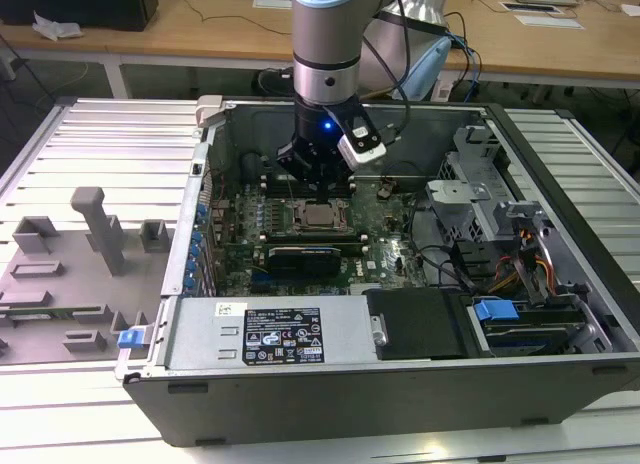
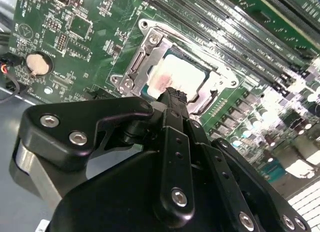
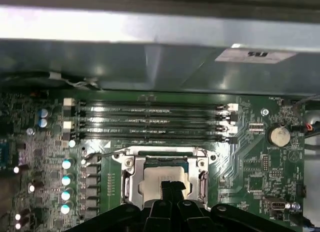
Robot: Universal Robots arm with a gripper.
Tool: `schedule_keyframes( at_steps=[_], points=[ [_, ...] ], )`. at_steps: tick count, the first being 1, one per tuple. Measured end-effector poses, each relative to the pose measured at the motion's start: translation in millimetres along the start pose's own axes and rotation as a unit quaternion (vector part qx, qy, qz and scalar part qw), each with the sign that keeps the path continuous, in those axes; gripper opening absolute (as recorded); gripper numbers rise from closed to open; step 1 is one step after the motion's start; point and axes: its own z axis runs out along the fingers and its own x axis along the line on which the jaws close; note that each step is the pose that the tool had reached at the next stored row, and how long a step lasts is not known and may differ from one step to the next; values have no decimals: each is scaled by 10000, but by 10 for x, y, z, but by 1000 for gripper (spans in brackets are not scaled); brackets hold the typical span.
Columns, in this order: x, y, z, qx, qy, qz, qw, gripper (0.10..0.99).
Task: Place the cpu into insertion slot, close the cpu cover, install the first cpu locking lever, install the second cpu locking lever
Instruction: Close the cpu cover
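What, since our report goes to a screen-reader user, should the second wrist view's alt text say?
A black gripper, fingers together, points its tip at the cpu, whose pale metal top sits framed by the silver cpu cover. Green circuit board with long dark memory slots and a coin cell surrounds it.

Exterior view: even overhead room light. Grey table [image 1: 90,134] bright, inside of case [image 1: 420,134] dimmer w/ soft shadows. Blue light [image 1: 327,125] glows on arm [image 1: 325,44]. Second wrist view: hard glare whites out part of board [image 2: 285,107]; cpu [image 2: 182,74] shines. First wrist view: case wall [image 3: 150,27] blown white, board dim.
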Motion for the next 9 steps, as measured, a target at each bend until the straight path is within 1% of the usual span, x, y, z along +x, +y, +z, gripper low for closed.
schedule_keyframes(
  at_steps=[1,3,7,8,9],
  points=[
    [9,-16,1,0,0,0,10000,106],
    [31,-72,5,1,0,0,10000,106],
    [70,-93,27,0,-1,1,10000,106],
    [109,-98,48,0,-1,1,10000,106],
    [127,-101,62,0,-1,1,10000,106]
  ],
)
